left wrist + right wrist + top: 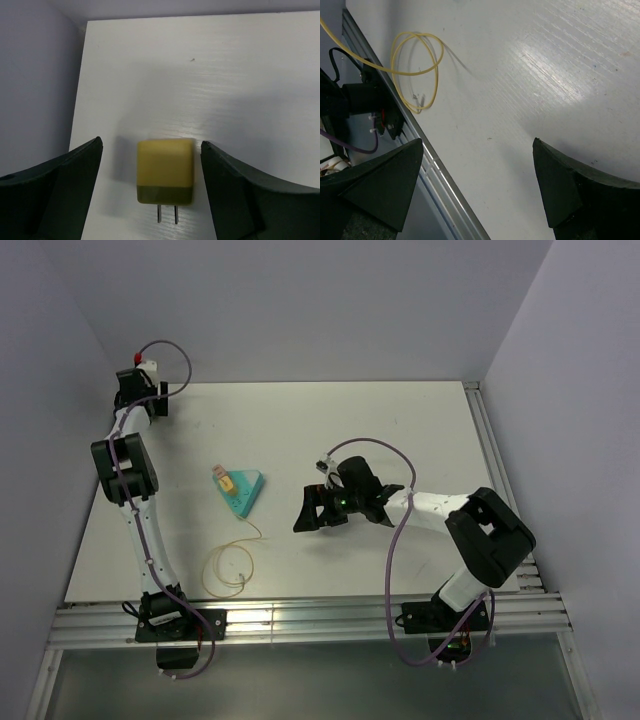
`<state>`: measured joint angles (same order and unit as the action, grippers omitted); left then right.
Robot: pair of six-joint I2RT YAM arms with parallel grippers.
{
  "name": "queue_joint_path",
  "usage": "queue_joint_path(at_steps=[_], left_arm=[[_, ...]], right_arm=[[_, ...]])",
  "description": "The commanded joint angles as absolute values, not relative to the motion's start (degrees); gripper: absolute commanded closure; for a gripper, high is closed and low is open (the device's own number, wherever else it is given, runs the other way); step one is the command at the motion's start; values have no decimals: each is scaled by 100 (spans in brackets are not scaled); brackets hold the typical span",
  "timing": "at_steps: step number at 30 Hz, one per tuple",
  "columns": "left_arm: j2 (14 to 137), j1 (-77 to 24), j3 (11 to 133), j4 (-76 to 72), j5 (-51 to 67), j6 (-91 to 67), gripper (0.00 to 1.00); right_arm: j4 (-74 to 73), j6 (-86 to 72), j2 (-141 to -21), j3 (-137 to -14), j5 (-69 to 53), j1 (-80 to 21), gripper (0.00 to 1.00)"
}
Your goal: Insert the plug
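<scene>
The left claw (151,145) is spread wide, one finger either side of the plug (165,170), with a gap on each side that is narrower at the right. The plug is a yellow block lying flat on the table (225,75), its two prongs (167,214) pointing to the bottom of the frame. Overhead, this is the upper-left corner, well apart from the teal block (243,494) at centre-left. The right claw (477,142) is spread too and empty, near the looped cable (418,34). The step in hand is likely the pickup. Next the claw should close squarely on the block's sides, then carry it over, prongs aligned; the socket is too small to make out.
</scene>
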<state>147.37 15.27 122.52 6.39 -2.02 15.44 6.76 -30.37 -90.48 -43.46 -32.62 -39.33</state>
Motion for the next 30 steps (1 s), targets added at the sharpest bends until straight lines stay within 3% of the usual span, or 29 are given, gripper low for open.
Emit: queue_joint_path(at_steps=[1,7,10,15,17,18,25,30], left_arm=[[14906,1494,12384,905,-211,1881,18],[14950,1433,12410,1046,-132,2048,32],[14968,1406,12463,1134,-70,2101,45],[14959,1398,12454,1186,-53,2092,77],[14950,1406,12437,1152,-105,2057,84],[14907,1406,12402,1090,-210,2004,100],[14292,1415,11400,132,-694,1521,100],[13503,1450,11084,-210,-441,652,100]], right_arm=[[773,-2971,-9053,-4386,-3287,-3920,3],[712,-2953,-8956,-4359,-3235,-3920,3],[651,-2927,-8895,-4351,-3191,-3920,3],[642,-2936,-8877,-4333,-3182,-3920,3],[650,-2979,-8842,-4316,-3173,-3920,3],[642,-2988,-8824,-4307,-3155,-3920,4],[160,-3041,-8552,-4350,-2760,-3920,0],[35,-3339,-8175,-4166,-1804,-3929,0]])
